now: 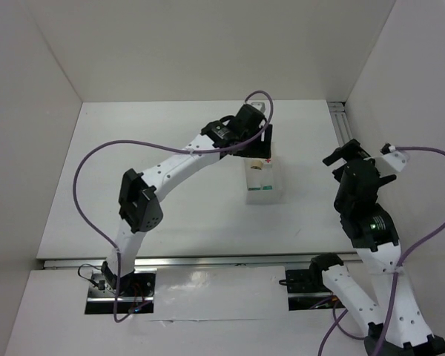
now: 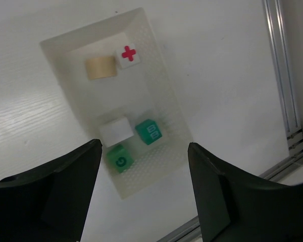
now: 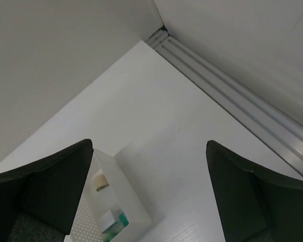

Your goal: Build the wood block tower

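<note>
Nothing is stacked yet; all the blocks lie in the tray (image 2: 166, 96), which sits right of the middle of the bench (image 1: 170, 215), nearer its right edge than its left. The round tan cylinder (image 2: 101, 67) and the white cube with the red cross (image 2: 128, 54) sit together at the tray's far end; the teal cube (image 2: 149, 131) is at the near end, pressed against a plain white cube (image 2: 115, 132), with a green cube (image 2: 120, 158) just beside them. The left claw (image 2: 144, 143) hangs above the far end, jaws wide apart and empty; the right claw (image 3: 149, 146) is also apart and empty, off by the right edge.

The main risk is crowding; a finger going down for the teal cube may shove its neighbours or catch the tray wall; the light tray could then slide or tip; the cylinder may roll when nudged; the two greenish cubes are easy to confuse.
</note>
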`<state>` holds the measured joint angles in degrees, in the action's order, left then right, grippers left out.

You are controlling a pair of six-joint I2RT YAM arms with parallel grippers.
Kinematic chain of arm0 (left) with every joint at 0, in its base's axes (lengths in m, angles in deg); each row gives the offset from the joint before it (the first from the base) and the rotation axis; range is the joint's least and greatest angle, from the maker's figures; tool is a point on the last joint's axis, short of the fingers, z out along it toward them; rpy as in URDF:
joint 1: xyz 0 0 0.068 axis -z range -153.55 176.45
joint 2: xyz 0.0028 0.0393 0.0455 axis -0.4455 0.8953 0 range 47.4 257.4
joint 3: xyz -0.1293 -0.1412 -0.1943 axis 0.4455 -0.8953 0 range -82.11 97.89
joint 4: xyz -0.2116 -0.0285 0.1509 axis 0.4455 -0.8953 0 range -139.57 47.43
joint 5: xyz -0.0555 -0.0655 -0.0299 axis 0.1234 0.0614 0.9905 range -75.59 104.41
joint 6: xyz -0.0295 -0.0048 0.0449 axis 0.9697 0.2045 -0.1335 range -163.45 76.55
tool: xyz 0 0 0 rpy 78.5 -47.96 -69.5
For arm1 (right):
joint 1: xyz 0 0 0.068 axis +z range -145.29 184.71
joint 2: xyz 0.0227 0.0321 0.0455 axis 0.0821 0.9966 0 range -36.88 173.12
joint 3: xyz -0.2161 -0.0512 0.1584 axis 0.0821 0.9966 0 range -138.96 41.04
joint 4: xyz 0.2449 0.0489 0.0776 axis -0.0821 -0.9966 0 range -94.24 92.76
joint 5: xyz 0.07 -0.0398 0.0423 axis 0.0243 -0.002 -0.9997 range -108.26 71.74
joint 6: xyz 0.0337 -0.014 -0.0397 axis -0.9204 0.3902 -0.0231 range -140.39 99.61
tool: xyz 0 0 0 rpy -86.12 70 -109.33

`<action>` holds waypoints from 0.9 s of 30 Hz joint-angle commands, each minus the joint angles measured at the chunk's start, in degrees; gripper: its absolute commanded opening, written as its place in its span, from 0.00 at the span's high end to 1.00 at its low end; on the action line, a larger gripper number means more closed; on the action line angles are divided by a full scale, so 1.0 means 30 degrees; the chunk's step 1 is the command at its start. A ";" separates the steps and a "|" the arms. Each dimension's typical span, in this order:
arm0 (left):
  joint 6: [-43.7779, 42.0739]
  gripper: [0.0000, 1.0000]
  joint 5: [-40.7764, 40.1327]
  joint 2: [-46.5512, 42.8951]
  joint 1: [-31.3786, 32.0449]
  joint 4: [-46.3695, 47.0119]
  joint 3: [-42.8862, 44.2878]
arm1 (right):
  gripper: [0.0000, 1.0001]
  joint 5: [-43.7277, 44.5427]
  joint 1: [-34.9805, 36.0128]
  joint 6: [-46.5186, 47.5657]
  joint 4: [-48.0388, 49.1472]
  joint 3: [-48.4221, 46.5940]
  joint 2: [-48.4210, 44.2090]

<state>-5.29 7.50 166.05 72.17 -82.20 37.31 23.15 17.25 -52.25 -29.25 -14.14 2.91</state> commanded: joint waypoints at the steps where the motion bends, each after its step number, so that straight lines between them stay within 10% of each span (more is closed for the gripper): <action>1: 0.1255 0.18 0.0780 0.2363 0.0143 -0.0528 0.2611 | 0.00 0.1459 -0.0106 0.0218 0.0097 0.0082 -0.0430; 20: 0.1607 0.18 0.3009 0.4979 0.0493 0.0791 0.5369 | 0.00 0.0525 -0.0106 0.0804 -0.0141 -0.0680 0.1268; 27: 0.2195 0.19 -0.0093 0.6679 0.1225 0.0820 0.7038 | 0.00 0.0113 -0.0106 0.0804 -0.0141 -0.0680 0.1444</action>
<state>-0.60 11.98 184.19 74.40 -80.76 55.01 24.00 17.18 -50.35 -29.49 -14.58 7.28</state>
